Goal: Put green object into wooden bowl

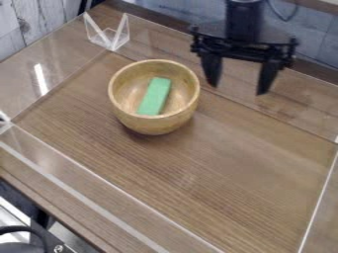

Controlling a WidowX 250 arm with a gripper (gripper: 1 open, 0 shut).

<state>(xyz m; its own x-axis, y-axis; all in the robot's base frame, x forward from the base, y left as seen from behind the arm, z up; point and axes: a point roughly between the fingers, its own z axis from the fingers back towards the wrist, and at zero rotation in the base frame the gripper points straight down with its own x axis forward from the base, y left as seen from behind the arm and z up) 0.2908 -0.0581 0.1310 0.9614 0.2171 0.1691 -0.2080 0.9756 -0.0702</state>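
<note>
Your flat, rectangular bright green block [156, 95] lies inside the round, light tan wooden bowl [126, 116], resting on the bowl's inner floor with its long side running from the near-left toward the far-right of the bowl. It sits a little tilted against the curve of the wood, and nothing is touching it.

The bowl itself stands upright on the brown wood-grain table [199, 178], in the far-left part of the surface, nearer the back edge than the front edge and well apart from the right edge. Around the table you can see low, clear plastic walls [40, 163] along the front and left edges (they catch the light, so their exact height is hard to read).

Your black two-fingered gripper [243, 65] hangs to the right of the bowl, close to the table's back edge, pointing almost straight down. Its jaws are spread wide, the two fingers standing clearly apart with only the table surface visible between them, and it has hold of nothing. The fingertips are above the table, clear of the bowl's rim and not touching it.

At the far-left corner of the table you can see a small clear plastic stand [106, 32] with angled sides, well apart from both the bowl and the gripper. Behind the table is a pale, weathered plank wall [145, 8].
</note>
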